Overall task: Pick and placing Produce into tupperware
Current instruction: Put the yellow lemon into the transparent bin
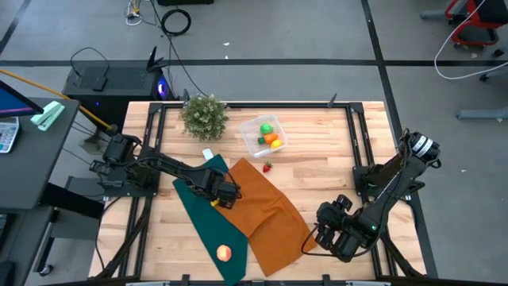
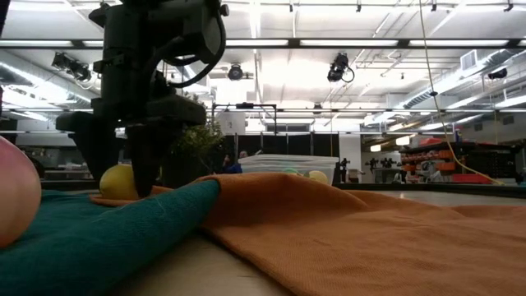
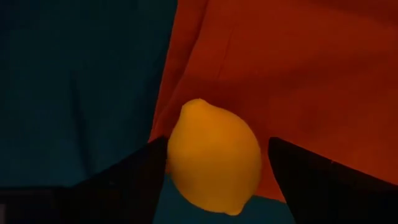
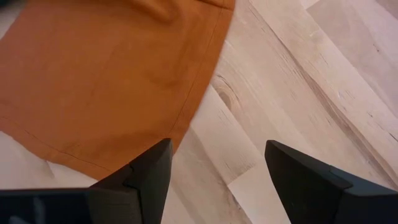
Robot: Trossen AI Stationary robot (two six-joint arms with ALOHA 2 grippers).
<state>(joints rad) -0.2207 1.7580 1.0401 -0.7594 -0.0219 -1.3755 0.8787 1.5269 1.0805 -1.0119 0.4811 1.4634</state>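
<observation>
The yellow lemon (image 3: 214, 158) is smooth and egg-shaped with a small nub at each end. It lies where the orange cloth (image 1: 266, 210) meets the green cloth (image 1: 202, 210), well short of the tupperware (image 1: 252, 139) and on the near side of it. The left hand (image 1: 223, 198) is down over the lemon with a finger (image 3: 134, 180) on each flank; the near finger sits against the skin and the far one stands just off it, so the hand is wide around the fruit, and a firm hold cannot be told. In the low view the lemon rests on the cloth fold.

The tupperware, clear and shallow with rounded corners, holds a green piece (image 1: 267, 128), an orange piece (image 1: 271, 138) and a yellow piece (image 1: 277, 144). Just beside its near corner a small red strawberry (image 1: 268, 166) lies on bare counter (image 1: 317, 167). A peach-coloured fruit (image 1: 225, 253) sits far from the tupperware at the near end of the green cloth.

A potted plant (image 1: 204, 115) stands close to the tupperware's left. To its right the counter is bare wood out to the frame rail. The right hand (image 1: 329, 237) hangs off the near right corner of the orange cloth, fingers standing apart with nothing between them, over wood beside the cloth's hem.
</observation>
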